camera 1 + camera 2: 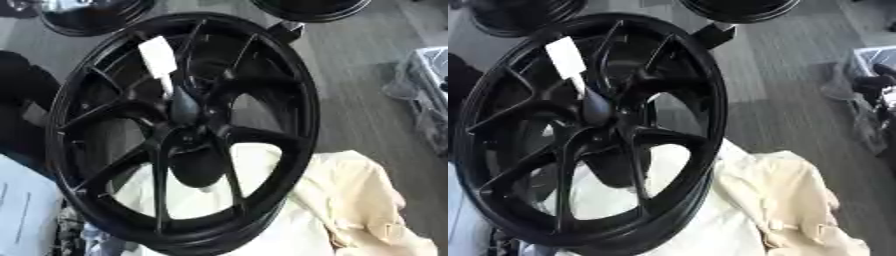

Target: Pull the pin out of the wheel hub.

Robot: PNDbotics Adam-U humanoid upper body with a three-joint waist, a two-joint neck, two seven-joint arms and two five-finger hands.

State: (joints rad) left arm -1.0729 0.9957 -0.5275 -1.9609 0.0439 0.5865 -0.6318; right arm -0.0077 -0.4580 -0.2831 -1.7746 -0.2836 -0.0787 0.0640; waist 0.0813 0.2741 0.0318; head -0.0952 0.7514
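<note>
The pin [161, 64] — white, long axis slanting down into the wheel hub [182, 131] centre — stands unheld; no robot hand shows.

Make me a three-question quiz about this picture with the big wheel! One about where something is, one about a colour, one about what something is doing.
1. Where is the white pin?
A. Upper part of the wheel hub, above the centre
B. On the floor
C. On the cream cloth

2. What colour is the wheel hub?
A. Silver
B. Black
C. Red

3. Is the pin being held?
A. A robot hand holds it
B. A person's hand holds it
C. No hand shows on it

Answers: 1 A, it sits among the upper spokes. 2 B, rim and spokes are black. 3 C, no hand is in either view.
</note>
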